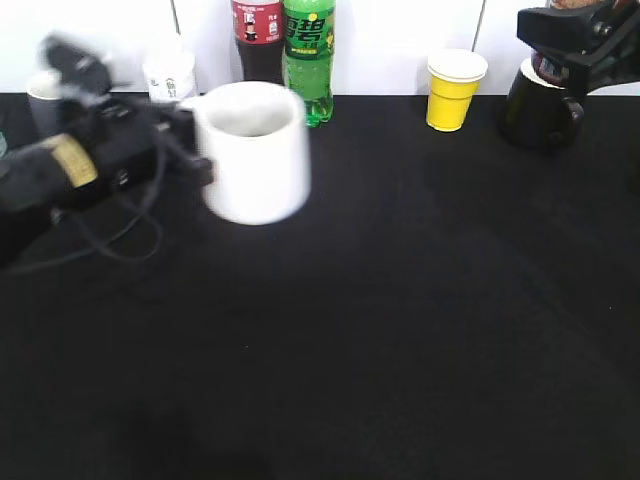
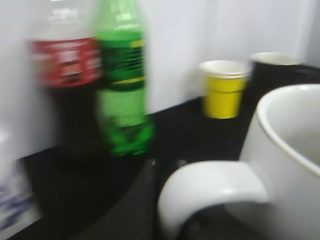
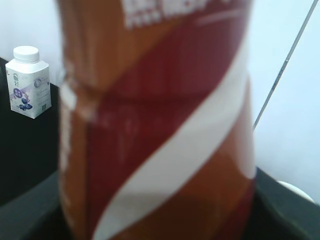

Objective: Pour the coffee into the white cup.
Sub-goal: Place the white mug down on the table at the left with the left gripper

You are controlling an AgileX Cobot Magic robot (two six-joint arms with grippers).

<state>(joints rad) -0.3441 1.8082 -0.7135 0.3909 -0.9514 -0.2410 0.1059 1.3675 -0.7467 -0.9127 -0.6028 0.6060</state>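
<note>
Filling the right wrist view almost edge to edge is the coffee bottle (image 3: pixel 160 130), very close and blurry. It has brown sides, a dark red label, a white stripe and white letters near the top. It sits so close that the right gripper must be around it, and the blurred fingers show low down, one on each side of it. At about 9 o'clock from the bottle stands a small white carton (image 3: pixel 28 82) with a round white cap, on the black table (image 3: pixel 25 160).

From the front camera, the white cup (image 1: pixel 255 150) is up off the black table, at about 10 o'clock from the middle of the picture. It tips a little and looks smeared. The left gripper (image 1: pixel 185 150) meets it on its left side, where the handle is. The left wrist camera shows the big white loop handle (image 2: pixel 210 192) right up close, and the blurred fingers at the bottom, closed on it.

Behind the cup, at 12 o'clock, stand a dark cola bottle (image 1: pixel 257 40) with a red label and a green bottle (image 1: pixel 308 60), side by side against the white wall. A yellow paper cup (image 1: pixel 453 90) is at about 1 o'clock. Next to it, at 2 o'clock, is a black mug (image 1: pixel 540 110). The right arm (image 1: pixel 575 35) hangs over that mug in the top corner. A grey mug (image 1: pixel 45 100) is far over at 10 o'clock, behind the left arm.
</note>
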